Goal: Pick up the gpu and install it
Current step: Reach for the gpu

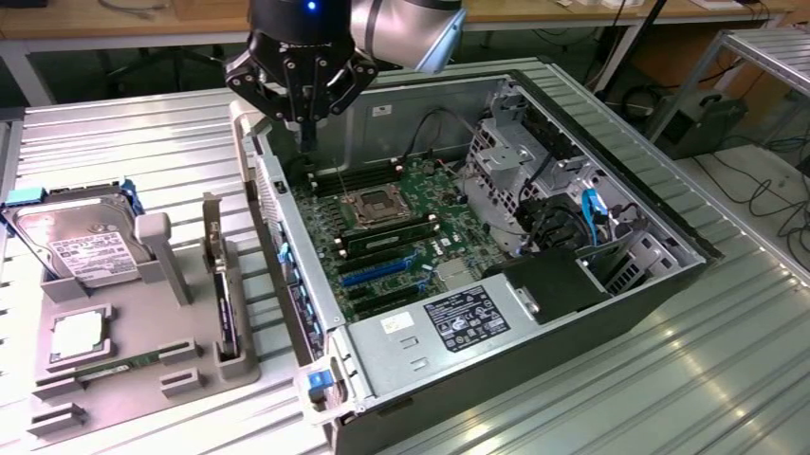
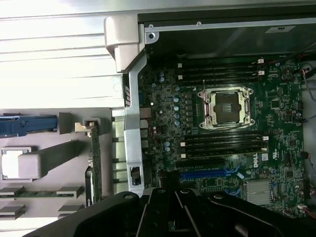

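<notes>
The gripper (image 1: 307,142) hangs with its jaws pressed together on nothing, high above the motherboard (image 1: 393,237) of the open computer case (image 1: 418,104). The gpu (image 1: 226,294), one thin dark card with a silver end bracket, stands on edge in a gray tray (image 1: 152,322). It is well apart from the jaws, and the case's side wall stands between them. Farther out on the tray sit one hard drive (image 1: 76,242) and one memory stick (image 1: 120,365).
</notes>
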{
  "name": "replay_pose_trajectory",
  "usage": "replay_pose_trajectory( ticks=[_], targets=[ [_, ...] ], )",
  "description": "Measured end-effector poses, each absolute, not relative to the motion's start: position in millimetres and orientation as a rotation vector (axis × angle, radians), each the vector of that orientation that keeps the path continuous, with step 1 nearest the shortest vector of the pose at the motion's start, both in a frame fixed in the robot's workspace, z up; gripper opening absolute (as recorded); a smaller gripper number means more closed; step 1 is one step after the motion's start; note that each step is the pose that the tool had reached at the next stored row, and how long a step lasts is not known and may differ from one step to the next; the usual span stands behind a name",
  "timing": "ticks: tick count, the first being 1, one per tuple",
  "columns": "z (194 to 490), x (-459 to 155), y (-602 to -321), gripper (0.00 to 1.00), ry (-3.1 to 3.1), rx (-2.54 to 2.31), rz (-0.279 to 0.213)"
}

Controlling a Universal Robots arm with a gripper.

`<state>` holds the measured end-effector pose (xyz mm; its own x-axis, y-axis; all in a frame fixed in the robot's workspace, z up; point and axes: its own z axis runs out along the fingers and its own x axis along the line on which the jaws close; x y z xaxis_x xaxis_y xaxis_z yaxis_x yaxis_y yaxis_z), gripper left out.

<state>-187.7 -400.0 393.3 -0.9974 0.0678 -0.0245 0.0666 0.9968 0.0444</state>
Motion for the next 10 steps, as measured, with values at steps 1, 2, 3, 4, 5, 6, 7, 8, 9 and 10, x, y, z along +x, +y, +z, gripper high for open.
replay_pose_trajectory(
  ticks=[1,2,3,4,5,6,7,8,9,10],
  targets=[
    [393.3,-188.0,-400.0,0.11,3.113,0.105,0.068],
    [393.3,-188.4,-400.0,0.11,3.113,0.105,0.068],
    [393.3,-188.9,-400.0,0.11,3.113,0.105,0.068],
    [393.3,-189.3,-400.0,0.11,3.113,0.105,0.068],
    [393.3,-189.7,-400.0,0.11,3.113,0.105,0.068],
    [393.3,-190.7,-400.0,0.11,3.113,0.105,0.068],
    [393.3,-191.0,-400.0,0.11,3.113,0.105,0.068],
    [393.3,-191.4,-400.0,0.11,3.113,0.105,0.068],
    [393.3,-191.7,-400.0,0.11,3.113,0.105,0.068],
    [393.3,-192.1,-400.0,0.11,3.113,0.105,0.068]
  ],
)
